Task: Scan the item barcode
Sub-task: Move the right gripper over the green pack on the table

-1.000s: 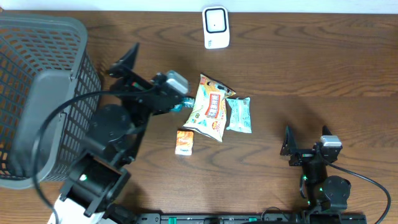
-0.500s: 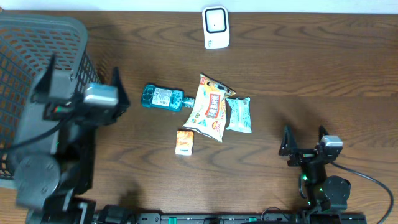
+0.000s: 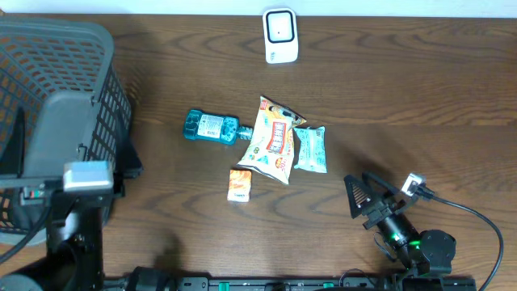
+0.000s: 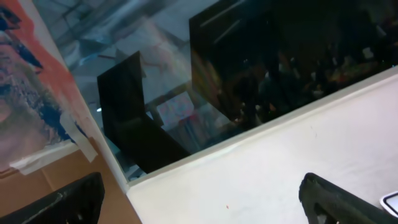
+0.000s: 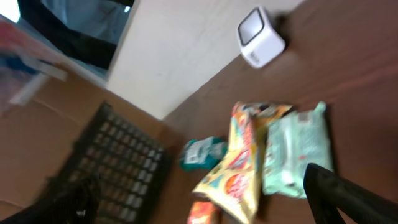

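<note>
Shows left gripper [image 4: 200,200] and right gripper [image 3: 367,192] spread wide, empty, well apart from snack bag [image 3: 273,141]. Places mouthwash bottle [image 3: 210,127] just left of bag, wipes pack [image 3: 310,149] touching its right edge.

We see a dark brown wooden surface [image 3: 420,97] with plain grain and low sheen. The grey plastic mesh basket [image 3: 56,36] looks matt. The white plastic scanner box [image 3: 280,35] is smooth; the teal clear-plastic bottle [image 3: 210,128] shines. The yellow crinkled snack bag [image 3: 273,141] and pale green film wipes pack [image 3: 311,149] look glossy.
</note>
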Tool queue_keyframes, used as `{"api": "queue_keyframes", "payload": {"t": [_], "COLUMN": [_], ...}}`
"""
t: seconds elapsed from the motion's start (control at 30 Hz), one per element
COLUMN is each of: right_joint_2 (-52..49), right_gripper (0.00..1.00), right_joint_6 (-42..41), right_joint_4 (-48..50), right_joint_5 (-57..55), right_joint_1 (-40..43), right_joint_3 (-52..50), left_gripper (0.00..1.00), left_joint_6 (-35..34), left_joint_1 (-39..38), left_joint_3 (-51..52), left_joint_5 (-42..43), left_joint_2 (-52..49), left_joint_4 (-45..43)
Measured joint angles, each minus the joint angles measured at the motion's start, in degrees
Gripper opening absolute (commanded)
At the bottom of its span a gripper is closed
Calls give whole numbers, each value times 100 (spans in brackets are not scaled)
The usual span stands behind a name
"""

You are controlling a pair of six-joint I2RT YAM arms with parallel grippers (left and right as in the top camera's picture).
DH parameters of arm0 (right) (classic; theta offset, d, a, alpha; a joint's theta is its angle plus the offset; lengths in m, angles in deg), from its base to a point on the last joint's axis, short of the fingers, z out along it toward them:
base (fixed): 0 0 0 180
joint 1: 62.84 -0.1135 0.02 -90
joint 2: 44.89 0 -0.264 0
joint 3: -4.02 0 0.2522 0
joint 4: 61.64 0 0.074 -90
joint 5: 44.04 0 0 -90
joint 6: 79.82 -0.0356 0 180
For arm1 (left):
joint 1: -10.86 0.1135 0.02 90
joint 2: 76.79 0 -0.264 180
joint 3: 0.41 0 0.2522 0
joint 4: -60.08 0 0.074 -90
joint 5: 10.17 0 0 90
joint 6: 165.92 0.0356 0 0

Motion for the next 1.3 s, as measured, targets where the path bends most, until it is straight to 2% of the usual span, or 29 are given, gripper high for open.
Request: {"api": "queue_keyframes", "payload": {"t": [0.37, 0.47, 0.57, 0.67, 0.83, 0.97, 1.13, 1.3], "right_joint_2": [0, -4, 4, 7, -131, -649, -1867, -3224], "right_gripper": [99, 99, 99, 99, 99, 99, 99, 99], "right_joint_6": [-695, -927, -1073, -1200, -914, -116, 1228, 2245], "right_joint_4": [138, 918, 2304, 2588, 1526, 116, -1858, -3045], "right_joint_5": [573, 765, 1086, 1314, 1451, 1456, 1246, 726], "right_joint_1": [0, 2, 2, 0, 0, 2, 2, -146], "right_joint_3": [0, -4, 33, 205, 1108, 2391, 4002, 4990], "left_gripper": [100, 100, 100, 100, 100, 100, 100, 100], "left_joint_6": [-2, -4, -17, -17, -122, -330, -564, -1128], "left_joint_1": [0, 0, 0, 0, 0, 0, 0, 0], "left_joint_3": [0, -2, -15, -15, -15, -15, -31, -33], "left_joint_5": [-2, -2, -2, -2, 0, 4, 39, 83], "left_joint_2": [975, 1178, 1281, 1296, 1296, 1296, 1296, 1296], "left_joint_4": [2, 7, -4, -4, -122, -358, -616, -649]}}
